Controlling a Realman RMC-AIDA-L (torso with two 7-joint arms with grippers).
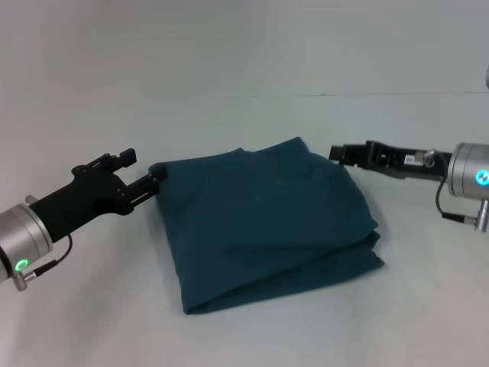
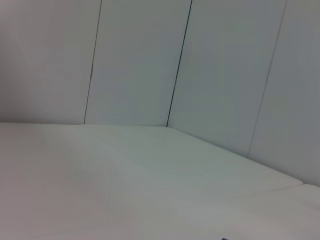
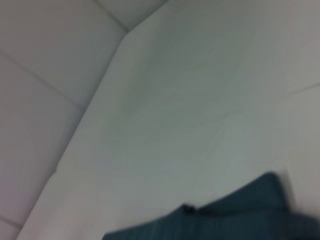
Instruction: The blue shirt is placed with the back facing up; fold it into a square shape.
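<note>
The blue shirt (image 1: 267, 222) lies in the middle of the white table (image 1: 92, 306), folded into a thick, roughly square bundle with its plain side up. From the left, my left gripper (image 1: 145, 166) reaches toward the shirt's far left corner. It is open, and its lower finger (image 1: 157, 177) hovers above the cloth edge. On the other side, my right gripper (image 1: 338, 152) hovers just off the shirt's far right corner and holds nothing that I can see. An edge of the shirt (image 3: 240, 215) shows in the right wrist view. The left wrist view shows only table and wall.
The white table top (image 2: 125, 190) runs back to a pale panelled wall (image 2: 140, 60). Bare surface surrounds the shirt on all sides.
</note>
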